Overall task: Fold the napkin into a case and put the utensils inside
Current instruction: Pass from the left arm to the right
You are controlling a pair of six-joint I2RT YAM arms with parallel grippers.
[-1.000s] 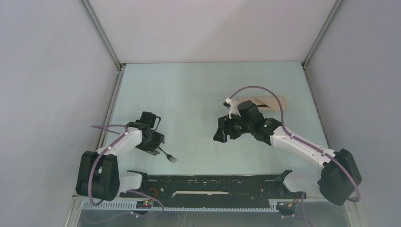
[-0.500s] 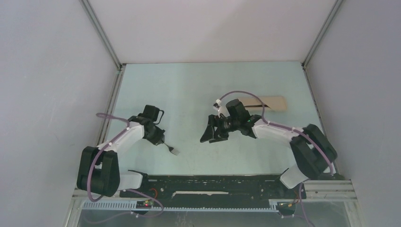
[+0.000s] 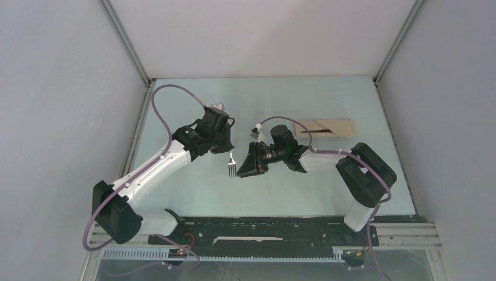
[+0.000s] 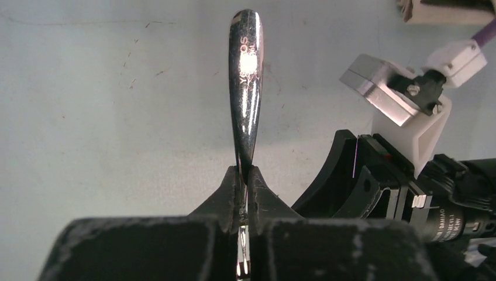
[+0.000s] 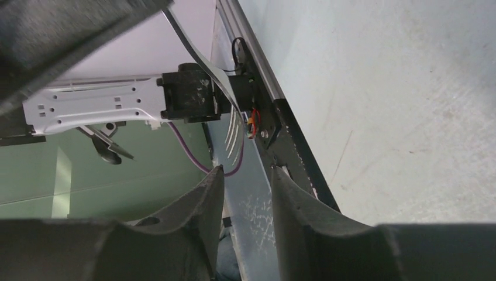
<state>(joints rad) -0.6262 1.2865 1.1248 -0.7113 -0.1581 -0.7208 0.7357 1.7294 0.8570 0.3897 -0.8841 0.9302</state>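
Holding the fork (image 3: 232, 167) aloft at mid-frame, pinched tight by its neck in the left gripper (image 3: 229, 151), tines hanging down. Faces the right gripper (image 3: 248, 167) just beside the tines, jaws parted and empty. Shows the napkin (image 3: 327, 127) already folded into a long case at the upper right of the table (image 3: 263, 99), with a dark piece (image 3: 319, 123) seemingly tucked inside. Judged late-stage; left to do: slipping this fork into the case.
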